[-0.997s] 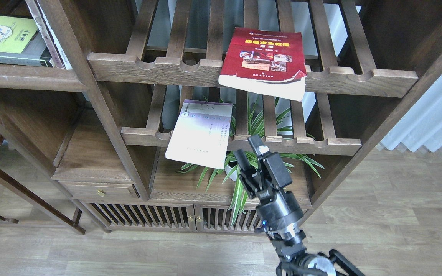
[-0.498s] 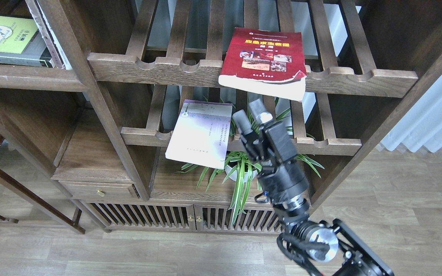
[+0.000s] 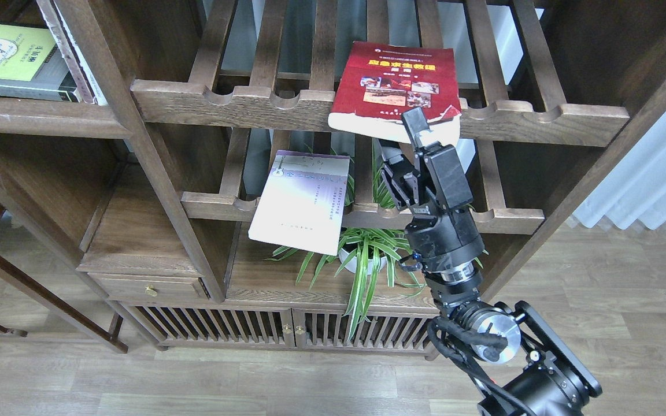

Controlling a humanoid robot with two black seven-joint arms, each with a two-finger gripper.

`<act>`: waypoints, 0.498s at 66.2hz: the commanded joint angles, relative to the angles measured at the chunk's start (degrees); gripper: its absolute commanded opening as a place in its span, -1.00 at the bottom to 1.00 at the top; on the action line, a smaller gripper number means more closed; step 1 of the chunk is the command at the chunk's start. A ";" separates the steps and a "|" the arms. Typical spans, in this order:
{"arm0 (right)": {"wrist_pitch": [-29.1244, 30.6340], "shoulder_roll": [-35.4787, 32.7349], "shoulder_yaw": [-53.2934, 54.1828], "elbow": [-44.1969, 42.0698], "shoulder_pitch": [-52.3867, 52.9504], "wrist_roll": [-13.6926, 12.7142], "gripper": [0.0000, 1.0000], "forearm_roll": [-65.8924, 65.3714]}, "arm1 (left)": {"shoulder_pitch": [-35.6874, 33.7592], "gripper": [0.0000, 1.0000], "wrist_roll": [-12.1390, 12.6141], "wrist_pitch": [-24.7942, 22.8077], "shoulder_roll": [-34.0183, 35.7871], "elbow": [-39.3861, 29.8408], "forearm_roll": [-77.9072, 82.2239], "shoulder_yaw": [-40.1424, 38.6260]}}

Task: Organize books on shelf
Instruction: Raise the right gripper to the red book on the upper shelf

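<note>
The right arm is rising from the lower right edge, and its right gripper [image 3: 403, 134] is reaching up to the front edge of the red book [image 3: 398, 81]; its jaws are standing apart, one finger overlapping that book's lower edge, the other just below it. Whether they are touching it is unclear. The red book is lying on the upper slatted rack [image 3: 252, 107], overhanging its rail. The pale book [image 3: 303, 199] is leaning over the lower slatted rack [image 3: 217, 205], above the spider plant [image 3: 367, 254]. Farther left, the grey-and-green book [image 3: 12, 58] is lying flat on the solid shelf [image 3: 38, 118].
</note>
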 commanded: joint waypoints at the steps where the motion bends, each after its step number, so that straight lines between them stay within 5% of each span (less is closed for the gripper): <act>1: -2.32 0.00 0.03 -0.15 -0.02 -0.01 0.88 -0.06 | -0.16 0.99 0.08 0.00 0.00 0.00 -0.12 0.00; 25: -5.49 0.00 0.29 -0.50 2.18 0.17 0.85 -0.15 | -0.33 1.00 0.00 0.00 0.18 0.00 -0.47 -0.26; 33: -5.49 0.00 1.43 -0.59 2.27 0.26 0.67 -0.15 | -0.33 0.99 0.00 0.00 0.44 0.00 -1.17 -0.35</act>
